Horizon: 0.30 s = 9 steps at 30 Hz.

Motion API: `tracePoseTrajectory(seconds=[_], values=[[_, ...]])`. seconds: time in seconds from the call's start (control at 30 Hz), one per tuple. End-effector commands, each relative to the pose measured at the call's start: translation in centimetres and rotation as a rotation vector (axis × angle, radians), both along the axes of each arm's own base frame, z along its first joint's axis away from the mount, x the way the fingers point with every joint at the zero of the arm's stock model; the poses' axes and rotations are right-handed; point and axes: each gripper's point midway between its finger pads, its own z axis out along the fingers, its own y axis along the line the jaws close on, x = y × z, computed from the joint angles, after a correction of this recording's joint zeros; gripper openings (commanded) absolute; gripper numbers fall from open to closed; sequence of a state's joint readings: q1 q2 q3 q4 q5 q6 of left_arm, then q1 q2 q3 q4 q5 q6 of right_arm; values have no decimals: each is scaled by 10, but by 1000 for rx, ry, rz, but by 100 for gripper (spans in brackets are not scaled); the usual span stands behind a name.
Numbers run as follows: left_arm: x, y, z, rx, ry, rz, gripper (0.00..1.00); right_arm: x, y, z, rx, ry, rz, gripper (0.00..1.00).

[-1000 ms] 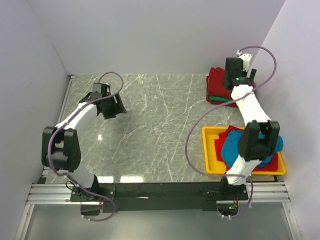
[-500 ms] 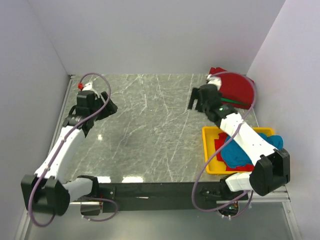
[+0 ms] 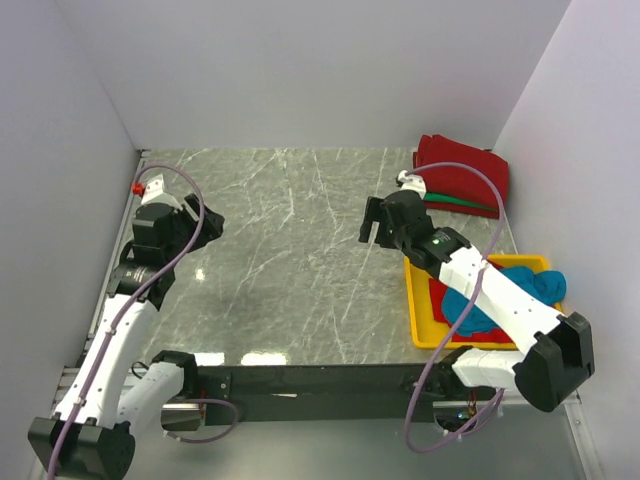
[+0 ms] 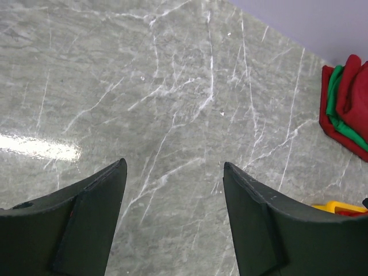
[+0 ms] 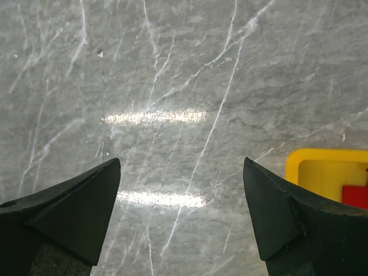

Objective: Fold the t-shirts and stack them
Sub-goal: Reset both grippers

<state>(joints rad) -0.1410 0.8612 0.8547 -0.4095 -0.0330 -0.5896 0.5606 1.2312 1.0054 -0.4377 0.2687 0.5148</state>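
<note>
A folded dark red t-shirt [image 3: 465, 178] lies on a green t-shirt [image 3: 455, 201] as a stack at the back right corner; this stack [image 4: 345, 106] also shows at the right edge of the left wrist view. A teal blue t-shirt [image 3: 541, 284] and a red one [image 3: 441, 291] lie crumpled in the yellow tray [image 3: 412, 300]. My right gripper [image 3: 372, 224] [image 5: 181, 162] hovers open over bare marble, left of the tray's back corner. My left gripper [image 3: 208, 224] [image 4: 174, 165] stands open over the table's left side, holding nothing.
The yellow tray's corner [image 5: 322, 167] with red cloth [image 5: 356, 196] sits at the right of the right wrist view. White walls close the table at the back and both sides. Marble surface [image 3: 300, 260] stretches between the two grippers.
My right arm has left the folded stack and swung forward and left over the marble. My left arm has drawn back toward the left edge. Both grippers stay open.
</note>
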Motion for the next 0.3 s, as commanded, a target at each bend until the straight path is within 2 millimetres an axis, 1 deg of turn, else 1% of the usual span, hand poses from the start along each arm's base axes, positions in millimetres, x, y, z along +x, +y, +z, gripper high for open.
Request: tracePoseTrajectory(seconds=[0.0,0.1,0.2,0.27], values=[[-2,3,17,13,-62,9,74,-4,-7,11,17,-32,-41,93],[-8,2,26,18,-98,-11,73,-7,-9,12,20,-33,-45,93],[-11,0,26,23,-95,-30,74,-12,-11,8,25,-21,-52,93],[-12,0,26,27,-93,-34,77,-14,-14,7,27,-19,-68,93]])
